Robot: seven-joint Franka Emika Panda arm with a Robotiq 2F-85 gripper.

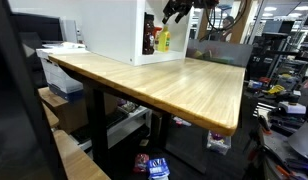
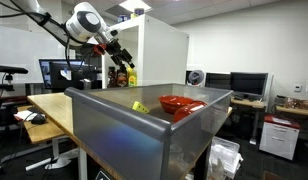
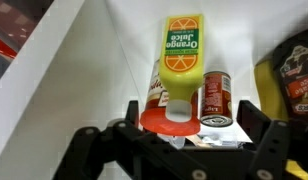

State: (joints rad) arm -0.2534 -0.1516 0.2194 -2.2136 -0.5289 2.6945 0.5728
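Spread, empty fingers (image 3: 257, 125) near a tipping risk
Just ahead stood the yellow plastic orange-juice bottle with white cap (image 3: 180, 60), a red tin can (image 3: 216, 95) close beside it; a skewed approach could have toppled both.

So the layout: a cabinet (image 1: 109, 30) sits at the back of the counter (image 1: 164, 85), with its open side holding the goods. Inside, a juice bottle (image 3: 181, 55) stands upright. In the wrist view a can (image 3: 216, 95) is just beside it on the right, another bottle (image 3: 157, 88) is tucked against its left, and a third bottle (image 3: 289, 70) is further right. The jaws hang above the juice bottle, apart from it. In an exterior view a bin (image 2: 124, 135) stands in front of the cabinet, with a bowl (image 2: 179, 103) in it.
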